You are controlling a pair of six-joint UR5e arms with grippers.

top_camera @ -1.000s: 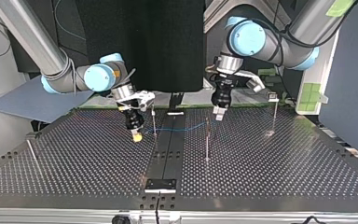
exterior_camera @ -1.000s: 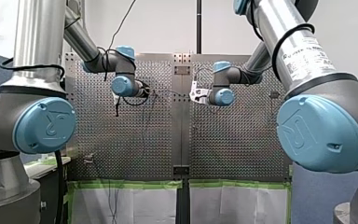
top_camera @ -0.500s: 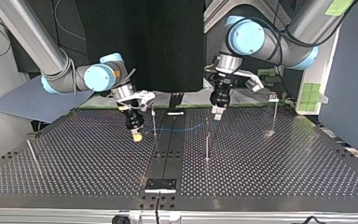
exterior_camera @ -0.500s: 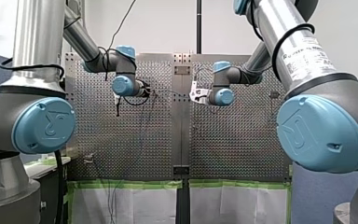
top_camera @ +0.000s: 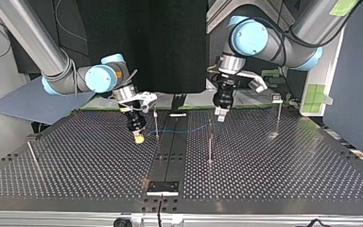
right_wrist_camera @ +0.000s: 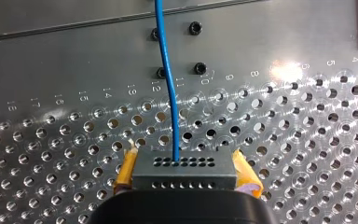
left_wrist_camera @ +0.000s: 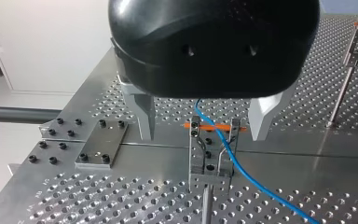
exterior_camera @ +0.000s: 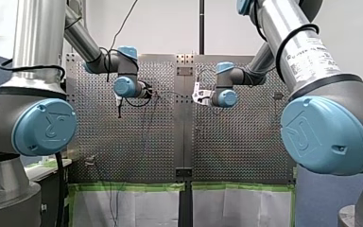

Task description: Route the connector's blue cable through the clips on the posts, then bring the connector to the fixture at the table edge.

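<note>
With my right gripper, clamp the connector by its two short ends, yellow pads pressed flat against either side. See a small grey block there, with a row of little round holes on each of two faces. Find the cable leaving a hole near the middle of the farther row: thin, bright blue, gently bowed, running straight ahead over the table. In the top view, find this gripper left of the middle strip, pointing down just above the table. Follow the blue line from it across the strip to the post.

With my left gripper, grip nothing: metal fingers spread wide, one to each side of the clip, touching neither it nor the cable. See the cable come from under the black gripper body, pass between the clip's bent arms and slope away across the table.

Find the fixture at the table edge nearest the top view's camera, well apart from the connector.
</note>
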